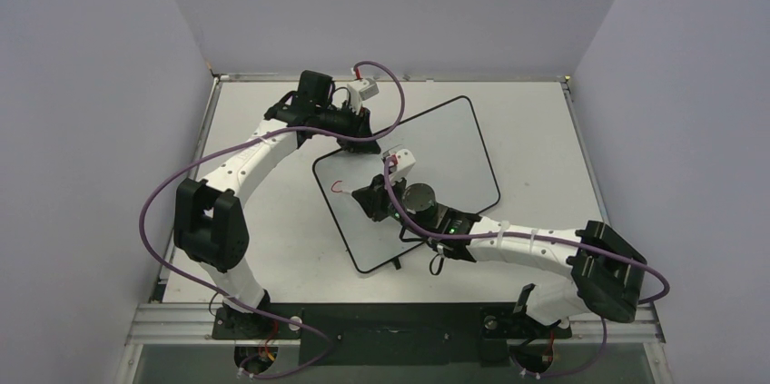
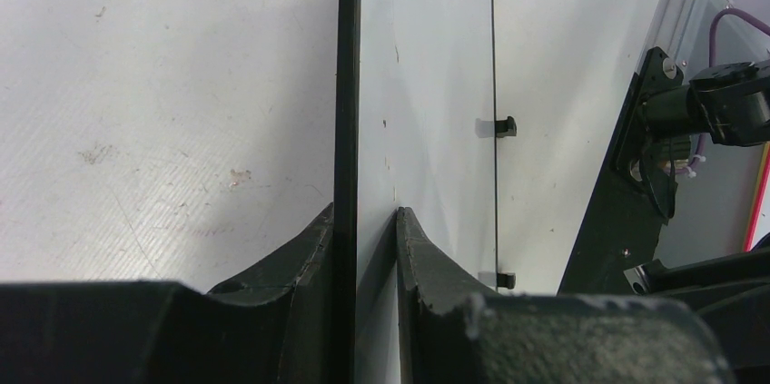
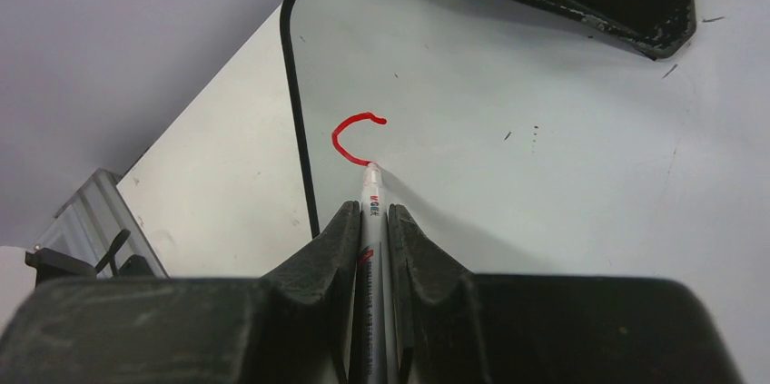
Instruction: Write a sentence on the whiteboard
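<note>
Top view: the whiteboard [image 1: 454,143] lies skewed mid-tabletop [image 1: 272,248], its long axis running from the left edge toward the far-right corner.
Left wrist: my left end effector [image 2: 363,216] is pinched narrow on the board's black frame.
Right wrist: my right end effector [image 3: 370,211] holds the marker [image 3: 370,182], tip touching the red stroke [image 3: 345,141]. Blank board stretches toward the far-right corner, so I'd write that way.
</note>
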Available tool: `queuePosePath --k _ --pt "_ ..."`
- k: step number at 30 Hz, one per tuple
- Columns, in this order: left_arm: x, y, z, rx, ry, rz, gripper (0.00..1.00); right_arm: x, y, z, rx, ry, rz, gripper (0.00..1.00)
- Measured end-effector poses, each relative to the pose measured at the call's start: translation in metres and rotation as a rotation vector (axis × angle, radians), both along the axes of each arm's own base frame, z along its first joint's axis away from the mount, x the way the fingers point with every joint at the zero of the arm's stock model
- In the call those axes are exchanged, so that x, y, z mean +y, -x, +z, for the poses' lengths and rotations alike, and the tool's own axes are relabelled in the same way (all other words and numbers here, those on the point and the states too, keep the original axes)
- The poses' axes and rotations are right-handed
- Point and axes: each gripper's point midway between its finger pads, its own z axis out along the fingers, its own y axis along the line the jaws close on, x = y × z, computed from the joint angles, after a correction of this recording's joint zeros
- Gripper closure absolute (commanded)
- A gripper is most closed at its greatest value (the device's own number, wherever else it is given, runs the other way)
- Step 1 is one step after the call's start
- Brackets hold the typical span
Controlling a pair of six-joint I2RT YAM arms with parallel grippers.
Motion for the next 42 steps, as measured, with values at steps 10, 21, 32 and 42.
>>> queuePosePath --k 10,21,32,42 --pt "0.0002 -0.0004 -0.0004 -0.001 -0.002 0.002 1.0 -0.0049 -0.0025 -0.0011 0.002 0.013 -0.016 1.0" --pt "0.0005 -0.0009 -0.0008 -0.003 -0.004 0.003 1.0 -0.0058 -0.0019 -0.0039 0.004 0.011 -0.016 1.0" --pt "0.0005 -0.001 -0.0011 -0.005 -0.006 0.004 1.0 -0.0057 -0.0014 -0.0044 0.008 0.005 -0.016 1.0" --pt "0.0007 -0.0011 -0.0014 -0.007 -0.008 0.003 1.0 -0.005 0.001 -0.0062 0.009 0.01 -0.011 1.0"
